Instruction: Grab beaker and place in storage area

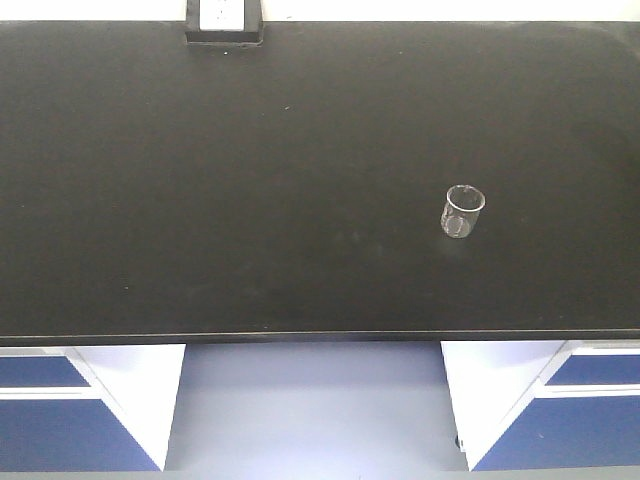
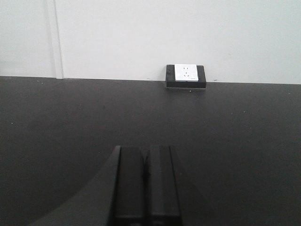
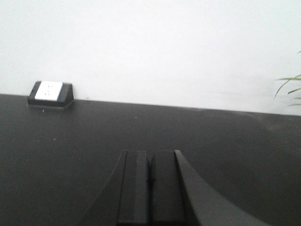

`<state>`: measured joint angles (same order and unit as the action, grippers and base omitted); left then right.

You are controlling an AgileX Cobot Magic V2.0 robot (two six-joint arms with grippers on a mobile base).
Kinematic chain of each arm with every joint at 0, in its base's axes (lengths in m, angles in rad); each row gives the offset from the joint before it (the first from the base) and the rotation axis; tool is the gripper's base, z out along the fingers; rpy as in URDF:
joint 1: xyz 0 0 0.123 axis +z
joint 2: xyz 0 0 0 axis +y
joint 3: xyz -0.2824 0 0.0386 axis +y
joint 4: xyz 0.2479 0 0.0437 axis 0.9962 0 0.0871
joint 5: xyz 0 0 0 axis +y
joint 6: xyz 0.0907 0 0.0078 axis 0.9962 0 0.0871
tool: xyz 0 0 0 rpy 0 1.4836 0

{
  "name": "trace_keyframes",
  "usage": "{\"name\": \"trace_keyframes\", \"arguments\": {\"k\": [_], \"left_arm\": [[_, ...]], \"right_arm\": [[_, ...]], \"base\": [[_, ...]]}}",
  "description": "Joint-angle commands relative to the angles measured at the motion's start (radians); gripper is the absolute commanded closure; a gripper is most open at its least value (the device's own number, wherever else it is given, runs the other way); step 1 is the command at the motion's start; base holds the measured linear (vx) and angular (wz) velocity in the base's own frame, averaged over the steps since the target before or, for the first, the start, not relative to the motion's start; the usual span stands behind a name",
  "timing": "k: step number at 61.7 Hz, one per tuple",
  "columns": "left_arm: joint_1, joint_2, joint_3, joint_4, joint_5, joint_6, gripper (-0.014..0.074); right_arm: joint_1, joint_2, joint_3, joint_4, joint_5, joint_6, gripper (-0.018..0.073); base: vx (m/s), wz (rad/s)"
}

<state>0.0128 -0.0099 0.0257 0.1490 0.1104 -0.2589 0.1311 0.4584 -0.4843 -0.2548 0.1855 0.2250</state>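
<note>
The beaker (image 1: pixel 463 211), a small clear glass cylinder, stands upright on the matte-black benchtop of the storage area (image 1: pixel 250 180), right of centre. No gripper shows in the front view. In the left wrist view my left gripper (image 2: pixel 146 151) is shut and empty, low over the benchtop (image 2: pixel 70 117). In the right wrist view my right gripper (image 3: pixel 150 155) is shut and empty, also over the benchtop (image 3: pixel 225 141). The beaker shows in neither wrist view.
A black-framed white socket box (image 1: pixel 223 20) sits at the benchtop's back edge against the white wall; it also shows in the left wrist view (image 2: pixel 186 76) and the right wrist view (image 3: pixel 50 94). White and blue cabinets (image 1: pixel 60 405) stand below. Plant leaves (image 3: pixel 290 87) show at far right.
</note>
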Motion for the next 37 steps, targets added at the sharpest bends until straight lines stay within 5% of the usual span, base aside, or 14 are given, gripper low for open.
{"name": "trace_keyframes", "arguments": {"k": [1, 20, 37], "left_arm": [[-0.007, -0.017, 0.022, -0.006, -0.085, -0.006, 0.0605], [-0.007, -0.017, 0.022, -0.006, -0.085, -0.006, 0.0605], [-0.007, -0.017, 0.022, -0.006, -0.085, -0.006, 0.0605]], "right_arm": [[0.0, -0.009, -0.034, -0.008, -0.07, -0.005, 0.0563], [0.0, -0.013, -0.034, -0.002, -0.063, -0.005, 0.0563], [0.0, -0.251, 0.236, 0.191, -0.072, -0.1, 0.0563]], "base": [[0.0, 0.0], [0.0, 0.0], [0.0, 0.0]]}}
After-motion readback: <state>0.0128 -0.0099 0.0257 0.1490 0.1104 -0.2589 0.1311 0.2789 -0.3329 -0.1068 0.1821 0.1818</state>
